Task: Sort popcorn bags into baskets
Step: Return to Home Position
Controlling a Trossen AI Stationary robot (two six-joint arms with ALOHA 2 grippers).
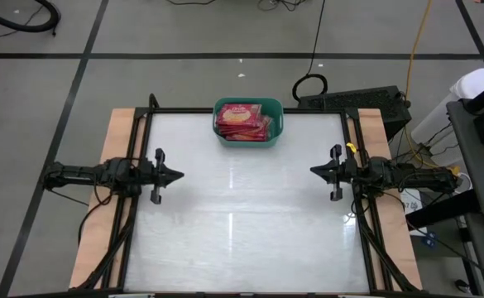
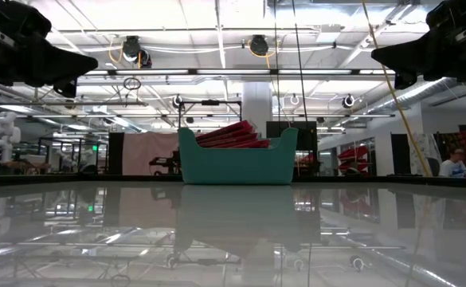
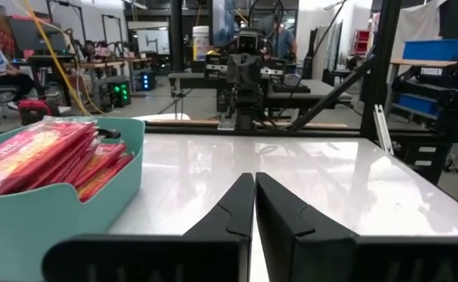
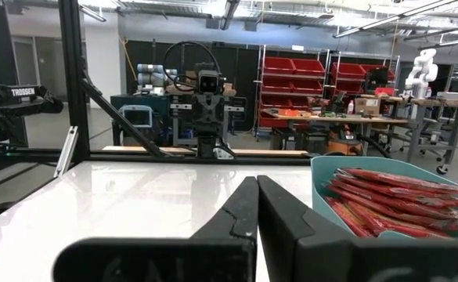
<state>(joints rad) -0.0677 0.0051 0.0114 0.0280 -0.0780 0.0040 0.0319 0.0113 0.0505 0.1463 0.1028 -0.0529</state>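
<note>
Popcorn bags lie stacked in the teal basket at the far middle of the desk in the high view. The left hand hangs over the left side and the right hand over the right, both well apart from the basket. In the low view, the red packets rise above the basket's rim. In the left wrist view, the fingers are clenched together, grasping nothing. In the right wrist view, the fingers are likewise clenched and empty.

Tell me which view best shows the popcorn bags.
High view: looks straight down on the popcorn bags inside the teal basket. Low view shows only edges above the rim; wrist views, the stack side-on.
</note>
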